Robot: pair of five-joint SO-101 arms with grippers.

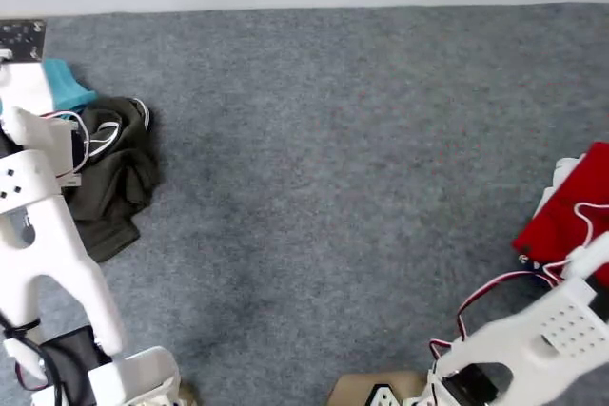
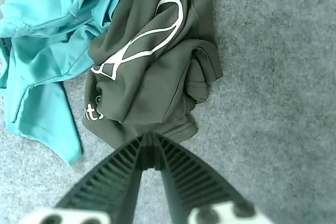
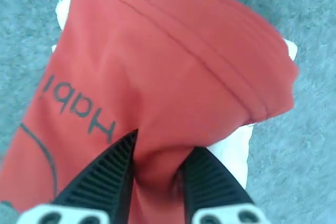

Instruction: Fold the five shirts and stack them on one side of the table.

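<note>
We see L end effector (image 2: 150, 149) clenched above crumpled dark green shirt (image 2: 152, 66); R end effector (image 3: 157, 148) grips soft red shirt (image 3: 157, 61).

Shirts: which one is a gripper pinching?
The red shirt: the right gripper clamps a fold of it. The dark green shirt and teal shirt lie free near the left gripper.

Middle of the grey table (image 1: 333, 187) is wide open, with free passage from far edge to near edge. Left side blocked by crumpled dark shirt (image 1: 114, 178) touching teal shirt (image 1: 67, 87). Right edge — red shirt (image 1: 571, 221) lying on white shirt (image 1: 563, 170).
</note>
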